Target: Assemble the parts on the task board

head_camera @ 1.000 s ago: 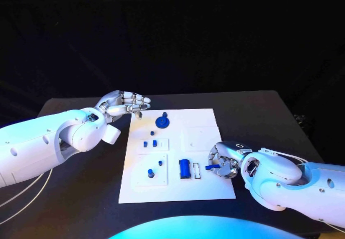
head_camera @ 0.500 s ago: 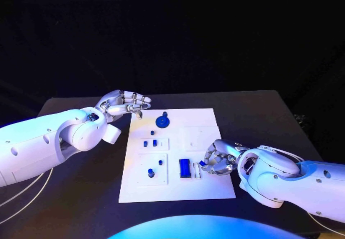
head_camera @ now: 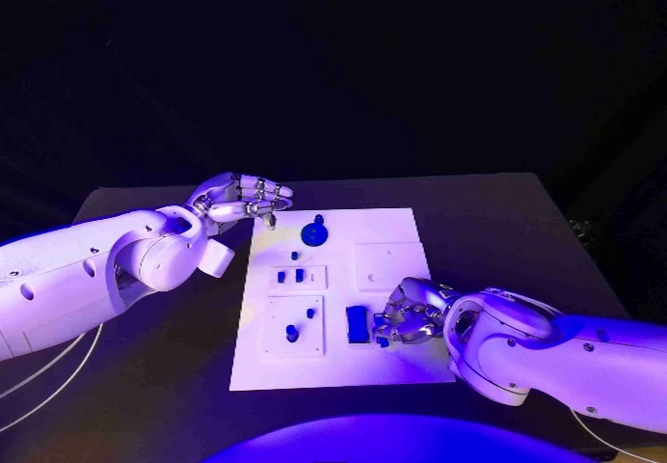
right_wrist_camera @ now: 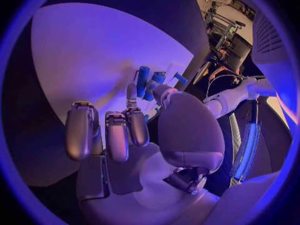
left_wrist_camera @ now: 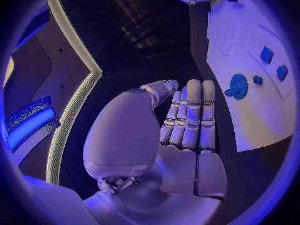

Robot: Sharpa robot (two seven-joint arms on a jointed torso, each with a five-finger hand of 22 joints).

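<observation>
Task board [head_camera: 393,231]: flat matt white sheet, looks like plastic, smooth with shallow raised panels. Parts: blue round part [head_camera: 314,232] and blue block [head_camera: 358,323] look like smooth moulded plastic, slight sheen. Table [head_camera: 487,212]: black, matt, faintly textured top. Left hand [head_camera: 242,201] and right hand [head_camera: 406,312]: silver metallic finish, satin, segmented. Arm shells: glossy white plastic, smooth, catching highlights.

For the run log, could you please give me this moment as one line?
right hand: on task board, fingers at a blue part, grasp unclear | left hand: curled, holding nothing, beside board's far corner
</observation>
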